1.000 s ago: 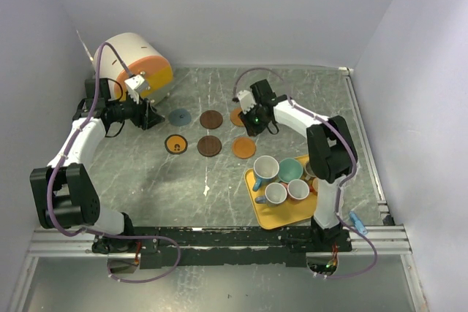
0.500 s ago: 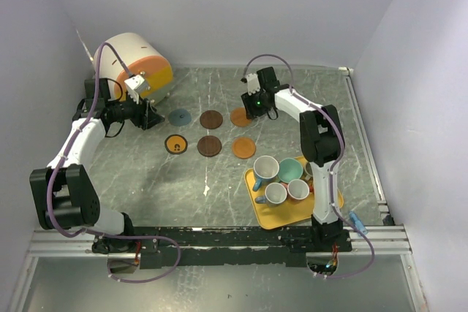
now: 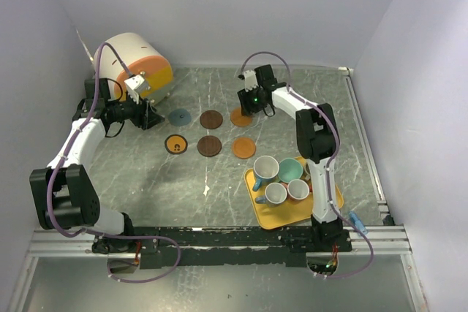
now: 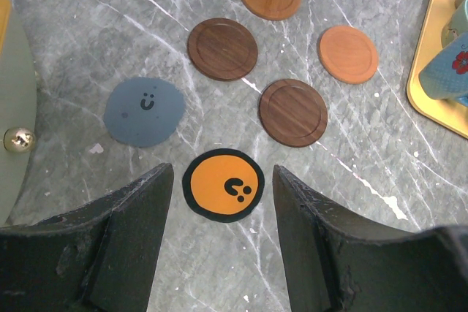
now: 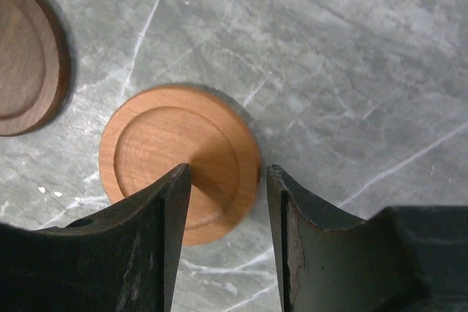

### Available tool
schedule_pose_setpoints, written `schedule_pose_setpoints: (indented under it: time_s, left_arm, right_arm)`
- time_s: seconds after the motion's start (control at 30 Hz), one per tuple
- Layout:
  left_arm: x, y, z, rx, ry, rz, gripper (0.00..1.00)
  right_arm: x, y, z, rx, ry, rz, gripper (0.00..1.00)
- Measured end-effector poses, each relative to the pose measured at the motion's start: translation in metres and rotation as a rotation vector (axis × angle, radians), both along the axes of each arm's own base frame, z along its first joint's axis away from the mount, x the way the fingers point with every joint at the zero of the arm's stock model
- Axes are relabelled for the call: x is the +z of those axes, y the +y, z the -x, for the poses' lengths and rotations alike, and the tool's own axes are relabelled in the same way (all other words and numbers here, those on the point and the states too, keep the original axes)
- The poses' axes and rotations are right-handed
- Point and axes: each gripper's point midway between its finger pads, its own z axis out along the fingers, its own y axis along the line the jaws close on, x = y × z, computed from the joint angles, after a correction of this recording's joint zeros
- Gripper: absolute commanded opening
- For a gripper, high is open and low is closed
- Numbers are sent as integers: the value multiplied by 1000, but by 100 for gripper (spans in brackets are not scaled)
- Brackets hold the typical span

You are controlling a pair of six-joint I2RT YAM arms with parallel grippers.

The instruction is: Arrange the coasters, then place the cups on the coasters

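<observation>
Six coasters lie in two rows on the marble table: slate blue (image 3: 179, 116), dark brown (image 3: 211, 119) and orange (image 3: 240, 117) at the back, yellow-orange with a dark rim (image 3: 175, 144), dark brown (image 3: 209, 145) and orange (image 3: 243, 147) in front. My right gripper (image 5: 228, 169) hangs open just above the back orange coaster (image 5: 179, 151), which lies flat, not gripped. My left gripper (image 4: 221, 173) is open above the table, just left of the slate blue coaster, holding nothing. Several cups (image 3: 265, 168) stand on the yellow tray (image 3: 267, 217).
A big white-and-orange cylinder (image 3: 135, 63) lies at the back left, close behind my left arm. The tray with a blue cup (image 4: 450, 71) shows at the right edge of the left wrist view. White walls close in the table on three sides.
My right gripper has opened and drawn back toward the rear wall. The left arm has not moved.
</observation>
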Motion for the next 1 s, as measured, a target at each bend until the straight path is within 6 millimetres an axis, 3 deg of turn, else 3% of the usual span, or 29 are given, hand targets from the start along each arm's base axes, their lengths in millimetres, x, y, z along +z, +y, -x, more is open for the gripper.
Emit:
schedule_pose_setpoints:
  time_s: [0.33,1.0]
  left_arm:
    - [0,0,0,0,0,0,68]
    - [0,0,0,-4,-5,-3,68]
  right_arm:
    - [-1,10,-8,89,-26,-26,38]
    - [-1,-10,16,162,-49,52,33]
